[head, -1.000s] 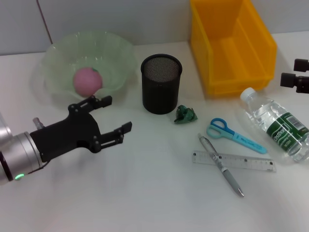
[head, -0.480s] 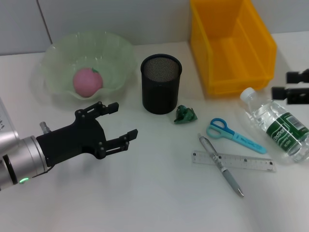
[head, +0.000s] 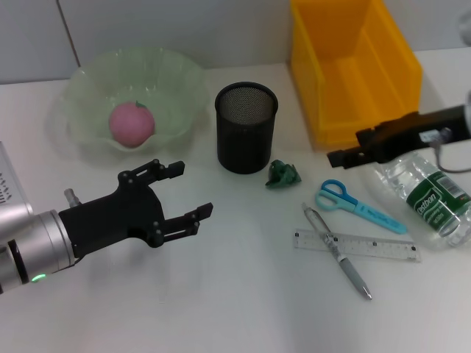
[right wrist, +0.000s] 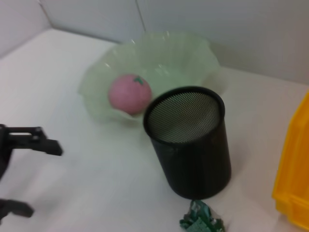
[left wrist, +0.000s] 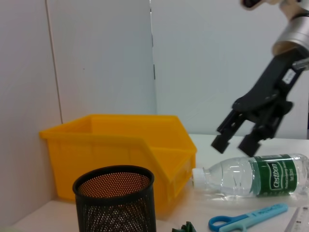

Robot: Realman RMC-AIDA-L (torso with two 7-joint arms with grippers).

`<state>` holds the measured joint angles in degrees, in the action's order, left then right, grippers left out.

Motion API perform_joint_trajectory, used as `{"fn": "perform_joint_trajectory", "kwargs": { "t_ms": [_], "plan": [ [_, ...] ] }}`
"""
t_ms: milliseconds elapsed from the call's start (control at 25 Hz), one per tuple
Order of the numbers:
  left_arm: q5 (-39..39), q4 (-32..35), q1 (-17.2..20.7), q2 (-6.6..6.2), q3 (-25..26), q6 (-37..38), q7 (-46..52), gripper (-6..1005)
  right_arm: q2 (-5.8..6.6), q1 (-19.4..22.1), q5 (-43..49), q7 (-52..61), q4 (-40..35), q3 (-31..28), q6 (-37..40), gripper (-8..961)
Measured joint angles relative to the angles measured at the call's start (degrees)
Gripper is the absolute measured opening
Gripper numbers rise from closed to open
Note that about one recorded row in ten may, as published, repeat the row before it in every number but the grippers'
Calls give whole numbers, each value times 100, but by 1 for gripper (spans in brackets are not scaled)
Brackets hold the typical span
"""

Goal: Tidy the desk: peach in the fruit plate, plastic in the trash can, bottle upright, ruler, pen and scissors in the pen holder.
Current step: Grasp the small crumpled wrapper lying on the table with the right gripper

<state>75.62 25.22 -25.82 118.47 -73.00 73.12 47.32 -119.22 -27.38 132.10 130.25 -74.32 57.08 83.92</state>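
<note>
2 grippers in view. Left gripper (head: 182, 191) hovers low over the table (head: 221, 294), in front of the fruit plate (head: 96, 84), fingers spread, nothing held. Right gripper (head: 352, 146) reaches in from the right, just above the cap end of the bottle (head: 423, 187), between it and the yellow bin (head: 353, 66); left wrist view shows its 2 fingers (left wrist: 227, 133) apart over the bottle neck, empty.

Peach (head: 132, 123) sits inside the fruit plate, pale green and wavy-rimmed. Black mesh pen holder (head: 246, 126) stands upright between plate and bin, empty as far as the right wrist view shows. Crumpled green plastic (head: 283, 174) lies on the table just beside the holder's base.

Bottle lies on its side, white cap pointing toward the bin. Green label reads "Cestbon", with smaller text under it too small to read.

Blue scissors (head: 357, 204) lie flat near the bottle. Pen (head: 337, 252) lies diagonally across the clear ruler (head: 357, 245), touching it. Ruler markings not legible.
</note>
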Motion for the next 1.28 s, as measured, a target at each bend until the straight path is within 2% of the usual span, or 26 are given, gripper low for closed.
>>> {"fn": "perform_joint_trajectory", "kwargs": {
  "t_ms": [160,400,800,1280],
  "plan": [
    [4,1,45,0,-17,0,-30,816,1,-317,363,442,139,245,-104,816],
    [5,1,105,0,-31,37,-29,816,5,-897,793,798,844,553,-368,816],
    [5,1,148,0,-91,45,-40,815,3,-1114,869,1166,1471,1533,-1411,816],
    [5,0,147,9,-184,45,-56,815,-18,-1507,832,1274,2426,1994,-2287,817]
  ]
}}
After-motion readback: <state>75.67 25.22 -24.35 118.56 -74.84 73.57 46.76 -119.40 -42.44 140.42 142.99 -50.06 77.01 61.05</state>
